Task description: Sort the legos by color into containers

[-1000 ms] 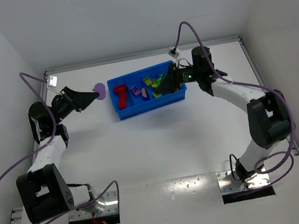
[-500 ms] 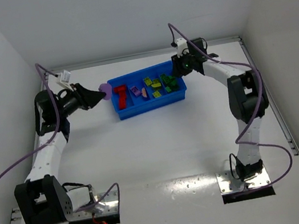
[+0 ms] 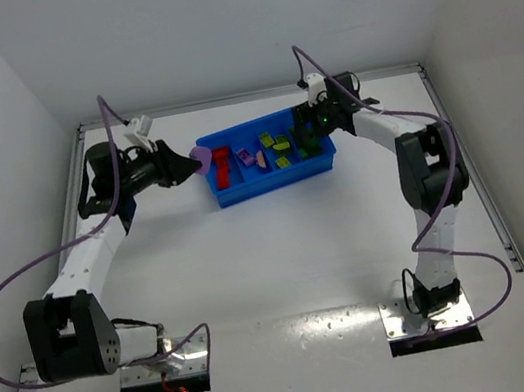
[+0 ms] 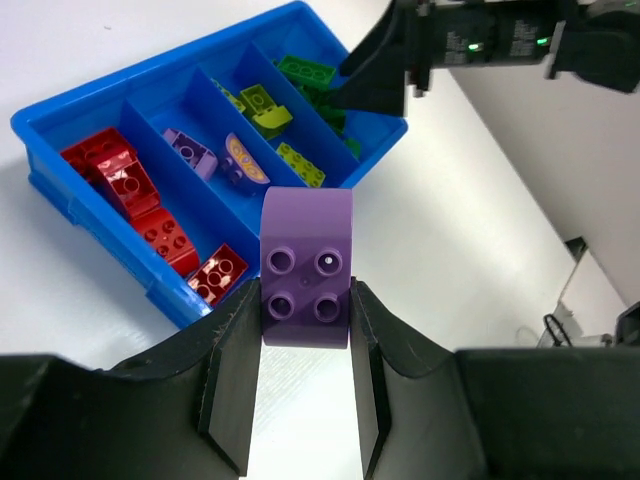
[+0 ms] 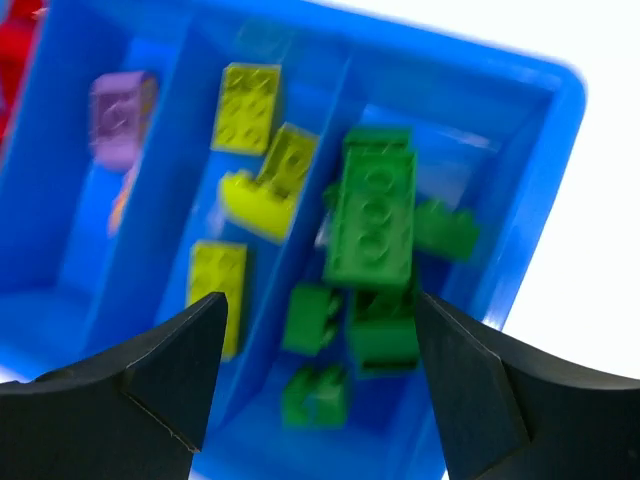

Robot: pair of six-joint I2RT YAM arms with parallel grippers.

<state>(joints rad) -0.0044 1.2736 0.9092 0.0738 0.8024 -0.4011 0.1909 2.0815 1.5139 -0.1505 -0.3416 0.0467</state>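
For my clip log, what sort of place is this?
Probably a robot lab test cell: white table boxed by plain walls, two arms bolted at its edge, a blue tray of legos.

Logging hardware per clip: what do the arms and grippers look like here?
The left arm and right arm have white links with black joint housings, each trailing a looping purple cable. The left gripper and right gripper have matte black, tapering fingers. Small green lights glow on the right gripper's body.

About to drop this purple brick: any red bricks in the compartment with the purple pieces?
No, the red bricks all sit in the end compartment of the tray, the purple pieces in the next.
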